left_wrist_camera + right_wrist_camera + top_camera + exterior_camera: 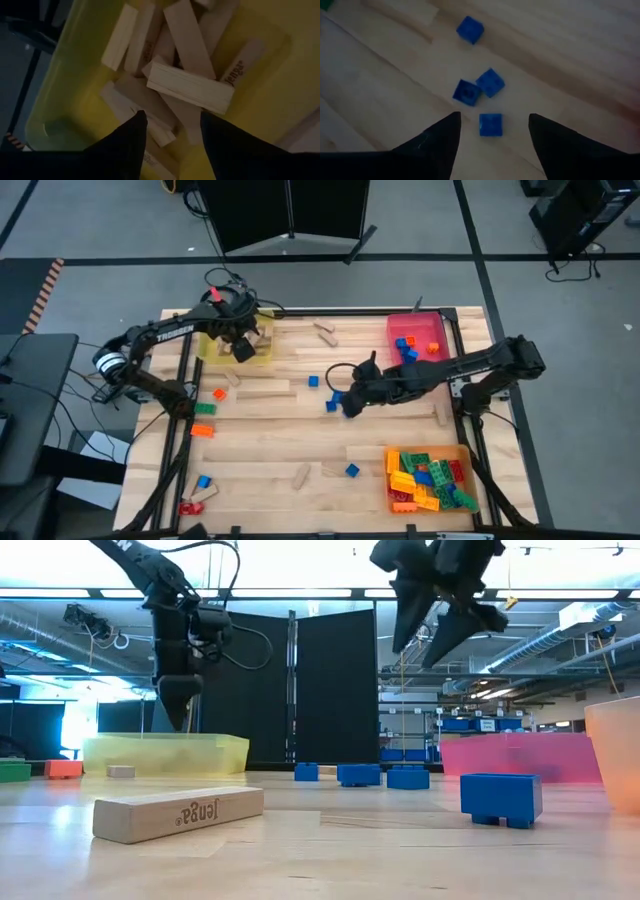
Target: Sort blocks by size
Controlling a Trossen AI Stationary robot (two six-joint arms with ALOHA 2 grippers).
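Note:
My left gripper (241, 343) hangs open and empty over the yellow tray (212, 348). In the left wrist view its fingers (172, 122) stand above the pile of tan wooden blocks (190, 87) in the tray. My right gripper (349, 399) is open and empty, raised above three small blue bricks (490, 124) that lie close together on the table. In the low view it is well above the table (440, 615). A fourth blue brick (470, 29) lies farther off.
A red tray (432, 325) at the far right holds a few blue and red bricks. An orange tray (462, 452) at the near right holds several mixed bricks. Loose wooden blocks (265, 388), green (205, 409) and orange (202, 430) bricks and other pieces lie about the table.

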